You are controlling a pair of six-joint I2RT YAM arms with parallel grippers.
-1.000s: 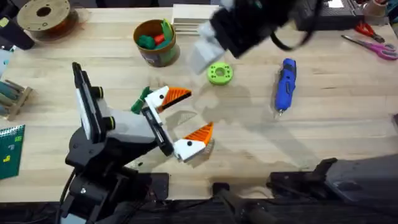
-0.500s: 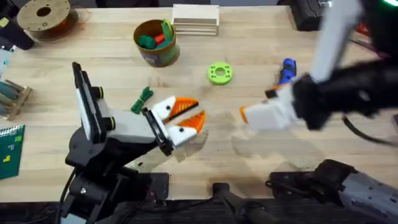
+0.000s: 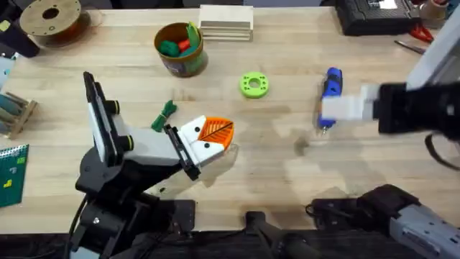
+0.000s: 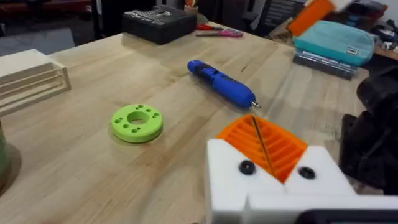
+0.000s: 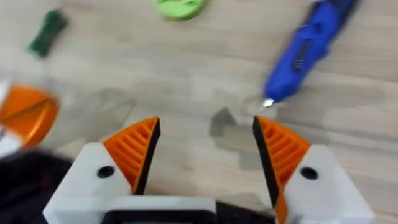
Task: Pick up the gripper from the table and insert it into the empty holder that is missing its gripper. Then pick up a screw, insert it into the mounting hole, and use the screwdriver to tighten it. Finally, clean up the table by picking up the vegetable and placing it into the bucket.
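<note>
left gripper (image 3: pixel 208 137) rests low over the table (image 3: pixel 287 187) in the overhead view, its orange pads pressed together with nothing between; the vegetable (image 3: pixel 164 115) lies just beside it, the bucket (image 3: pixel 180 49) farther back. right gripper (image 3: pixel 338 109) hangs over the screwdriver (image 3: pixel 330 90).

left wrist: shut pads (image 4: pixel 264 146), green ring (image 4: pixel 137 122) and screwdriver (image 4: pixel 222 82) beyond.

right wrist: fingers (image 5: pixel 134 152) spread wide apart, empty, the screwdriver (image 5: pixel 308 46) tip near one pad.

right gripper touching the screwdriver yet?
Apart. In the right wrist view the right gripper is open, its orange pads over bare wood, and the screwdriver lies beyond them, its metal tip short of the nearer pad with table showing between.
</note>
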